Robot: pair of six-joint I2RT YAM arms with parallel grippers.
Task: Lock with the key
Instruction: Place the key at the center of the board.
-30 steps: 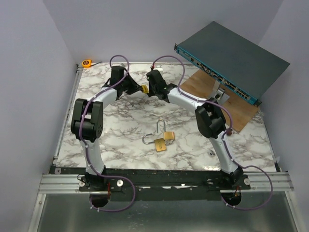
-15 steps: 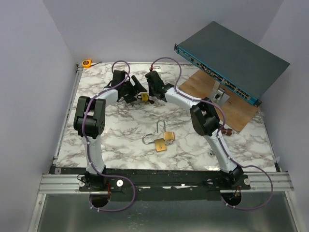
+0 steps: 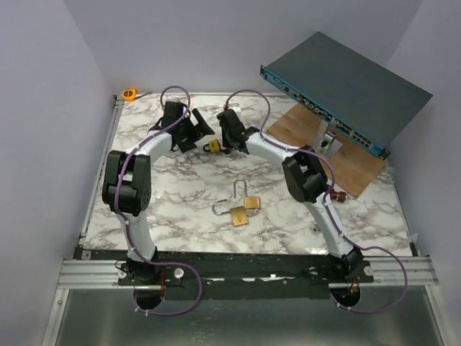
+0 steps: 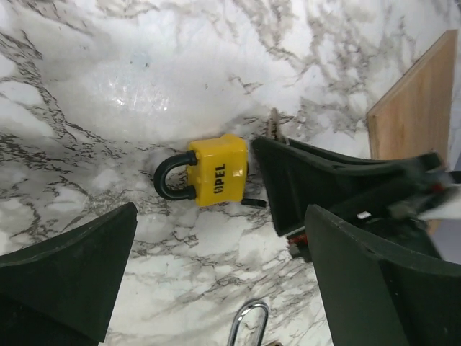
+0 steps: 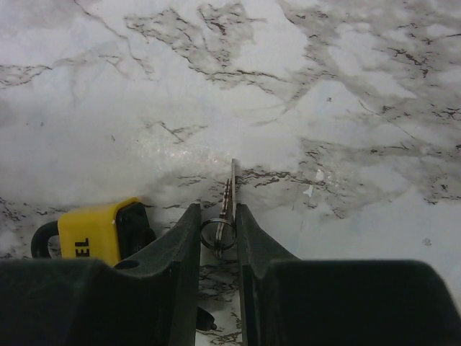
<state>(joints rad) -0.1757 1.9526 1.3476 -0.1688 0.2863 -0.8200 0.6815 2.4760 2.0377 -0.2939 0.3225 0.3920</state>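
Observation:
A yellow padlock (image 3: 214,146) with a black shackle lies flat on the marble table, free of both grippers. In the left wrist view the padlock (image 4: 216,170) rests ahead of my open left gripper (image 4: 220,245), shackle pointing left. My left gripper (image 3: 191,133) stands just left of it, nothing between its fingers. My right gripper (image 3: 229,137) is just right of the lock, shut on a silver key (image 5: 229,189) with a small ring. The key's blade sticks out past the fingertips (image 5: 189,216), beside the padlock (image 5: 90,234). The key's tip (image 4: 274,122) points away from the lock.
Two brass padlocks (image 3: 241,209) with silver shackles lie mid-table; one shackle (image 4: 248,321) shows under my left gripper. A blue-grey rack device (image 3: 346,79) leans over a wooden board (image 3: 338,144) at the back right. An orange tape measure (image 3: 130,94) sits at the back left corner.
My left gripper went from shut at the yellow padlock to wide open and drew back left. The padlock dropped from between the grippers onto the table. The right gripper kept the key.

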